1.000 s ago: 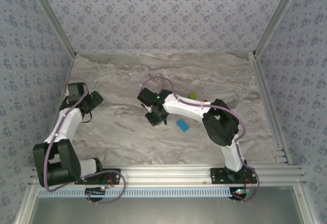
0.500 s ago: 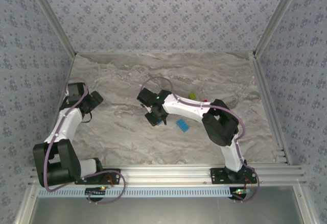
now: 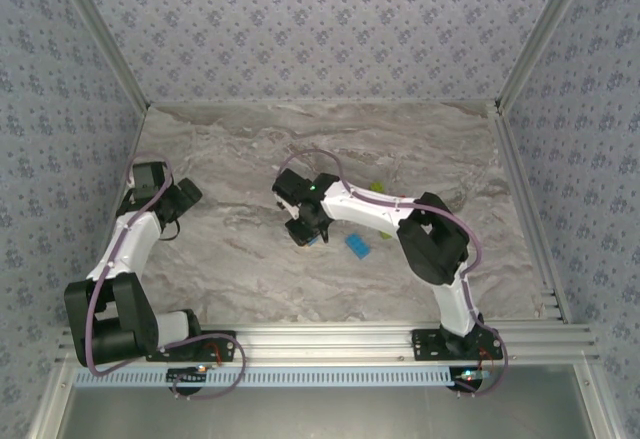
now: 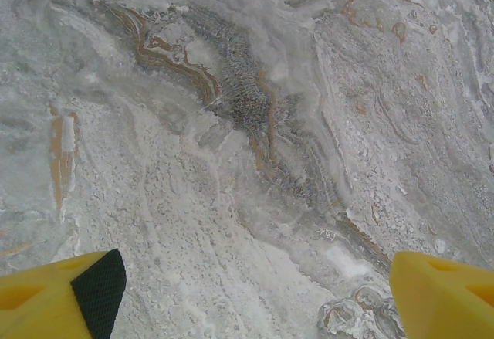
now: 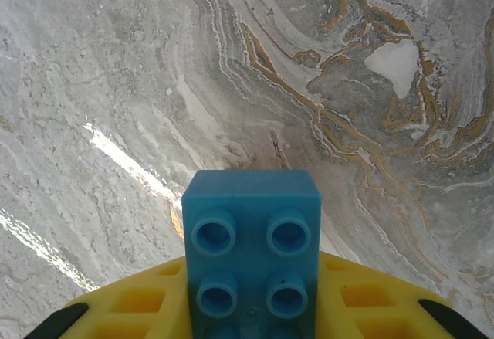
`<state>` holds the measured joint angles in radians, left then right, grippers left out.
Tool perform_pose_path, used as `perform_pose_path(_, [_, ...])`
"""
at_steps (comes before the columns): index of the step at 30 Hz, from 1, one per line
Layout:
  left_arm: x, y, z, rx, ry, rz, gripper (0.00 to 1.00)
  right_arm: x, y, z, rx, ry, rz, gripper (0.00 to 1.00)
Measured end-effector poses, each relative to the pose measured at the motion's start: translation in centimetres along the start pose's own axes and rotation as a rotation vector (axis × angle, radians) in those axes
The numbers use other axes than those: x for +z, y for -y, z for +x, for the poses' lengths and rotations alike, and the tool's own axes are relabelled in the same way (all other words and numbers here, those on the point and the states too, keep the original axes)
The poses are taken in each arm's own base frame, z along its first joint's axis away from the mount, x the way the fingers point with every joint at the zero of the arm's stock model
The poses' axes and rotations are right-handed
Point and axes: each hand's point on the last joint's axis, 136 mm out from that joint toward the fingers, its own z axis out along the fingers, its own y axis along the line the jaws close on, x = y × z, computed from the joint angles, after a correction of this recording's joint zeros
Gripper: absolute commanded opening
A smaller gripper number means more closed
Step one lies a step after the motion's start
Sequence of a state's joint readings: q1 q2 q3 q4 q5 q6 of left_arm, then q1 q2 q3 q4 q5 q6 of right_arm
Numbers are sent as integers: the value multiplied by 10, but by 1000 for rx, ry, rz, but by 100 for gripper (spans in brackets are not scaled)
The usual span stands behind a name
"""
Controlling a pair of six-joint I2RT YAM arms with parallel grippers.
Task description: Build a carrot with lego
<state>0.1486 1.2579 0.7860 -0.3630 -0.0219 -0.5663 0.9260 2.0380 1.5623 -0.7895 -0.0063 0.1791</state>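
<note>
While the left gripper [image 4: 247, 312] hangs over bare grey marbled tabletop [image 4: 255, 123] with its yellow fingers [image 4: 54, 300] spread wide and nothing between them, the right gripper [image 5: 251, 312] is closed on a small blue studded plastic brick [image 5: 251, 238]. That brick sits between the right gripper's yellow fingers [image 5: 131, 308], with four round studs facing the wrist camera and its far end poking out past the fingertips above the tabletop. From the overhead camera the right gripper [image 3: 308, 231] sits near the middle of the table, with the held brick [image 3: 316, 240] a blue speck at its tip. A second blue brick [image 3: 357, 246] lies on the tabletop near those fingers, on the side toward the right arm's base and apart from them. A small lime-green brick [image 3: 375, 188] lies farther off, beyond the right forearm and partly hidden by it. The left gripper [image 3: 178, 207] is well apart from all three bricks, toward the table's left side.
</note>
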Motion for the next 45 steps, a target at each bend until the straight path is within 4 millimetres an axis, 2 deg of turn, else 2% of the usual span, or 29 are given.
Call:
perform_pose_path(6, [0,0,0,0,-1,2,90,-8,0,-3,-9,24,-16,35])
perform_pose_path(15, [0,1,1,0,-3,4,90,-18,9,19,1,-58,-6,35])
perform_pose_path(24, [0,1,1,0,-4,6,90,-28,47,29,95,-56,-1,35])
perform_pose_path(30, [0,1,1,0,-4,6,90,-38,71,18,156,11,-3,35])
perform_pose_path(34, [0,1,1,0,-4,6,90,-27,84,15,173,10,13,36])
perform_pose_path(41, [0,1,1,0,-4,6,90,22,89,21,171,-66,22,37])
perform_pose_path(45, [0,1,1,0,-5,5,90,22,89,15,171,-40,21,41])
